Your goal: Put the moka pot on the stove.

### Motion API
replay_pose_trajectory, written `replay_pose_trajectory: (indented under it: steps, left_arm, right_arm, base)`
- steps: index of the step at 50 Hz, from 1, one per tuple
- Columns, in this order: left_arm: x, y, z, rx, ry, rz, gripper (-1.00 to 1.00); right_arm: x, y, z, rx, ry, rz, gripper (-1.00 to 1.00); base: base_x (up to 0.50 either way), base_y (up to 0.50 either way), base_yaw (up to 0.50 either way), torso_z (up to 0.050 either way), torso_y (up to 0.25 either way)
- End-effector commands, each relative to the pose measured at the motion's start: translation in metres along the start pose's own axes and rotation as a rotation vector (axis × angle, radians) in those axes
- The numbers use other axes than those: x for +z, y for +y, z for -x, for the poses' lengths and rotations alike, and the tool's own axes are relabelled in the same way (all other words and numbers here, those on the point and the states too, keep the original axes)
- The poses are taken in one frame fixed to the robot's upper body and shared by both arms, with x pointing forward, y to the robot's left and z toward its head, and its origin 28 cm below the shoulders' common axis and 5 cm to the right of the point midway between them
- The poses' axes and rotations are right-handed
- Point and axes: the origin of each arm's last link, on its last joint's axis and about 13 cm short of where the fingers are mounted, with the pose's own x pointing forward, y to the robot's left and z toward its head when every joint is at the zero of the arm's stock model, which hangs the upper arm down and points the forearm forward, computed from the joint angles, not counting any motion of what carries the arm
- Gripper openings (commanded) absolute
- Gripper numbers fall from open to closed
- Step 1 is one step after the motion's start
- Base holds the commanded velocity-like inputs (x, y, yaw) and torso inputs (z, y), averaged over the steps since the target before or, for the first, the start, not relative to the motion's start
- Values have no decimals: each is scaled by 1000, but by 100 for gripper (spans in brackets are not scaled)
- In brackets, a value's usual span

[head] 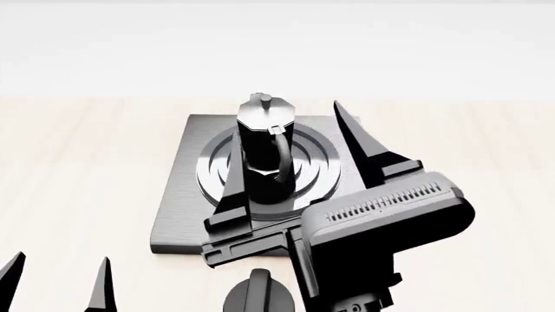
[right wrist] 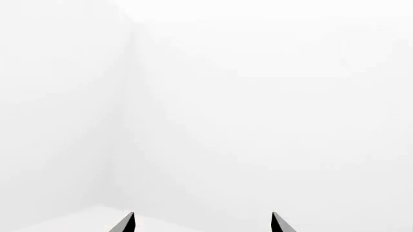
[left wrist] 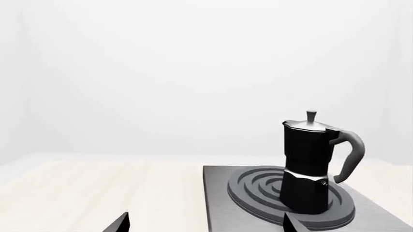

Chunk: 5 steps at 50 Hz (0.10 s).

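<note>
On the stove [head: 178, 214], right on the ring burner [left wrist: 255, 191], the moka pot [head: 262, 153] stands upright, so it looks placed. The right tool [head: 290, 159] sits spread wide clear of the pot, gripping nothing. The left tool [head: 56, 286] hangs released too, low by the worktop [head: 78, 162]. I'd guess the pot is rigid, top-heavy and a bit slick; grab the waist or the handle. The left wrist view shows its curved handle side-on, the right wrist view only shows blank wall.
</note>
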Motion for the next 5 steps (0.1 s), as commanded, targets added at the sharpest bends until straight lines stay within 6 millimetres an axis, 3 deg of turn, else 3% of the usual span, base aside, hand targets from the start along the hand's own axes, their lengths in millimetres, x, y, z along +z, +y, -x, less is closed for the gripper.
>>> replay_pose_trajectory:
  steps: [1, 5]
  left_arm:
    - [0, 0, 0, -2, 1, 0, 100]
    - [-1, 0, -1, -1, 3, 0, 100]
  right_arm:
    - [7, 0, 2, -7, -22, -2, 100]
    - [10, -1, 3, -10, -33, -5, 100]
  base:
    - [0, 0, 0, 0, 0]
    - [0, 0, 0, 0, 0]
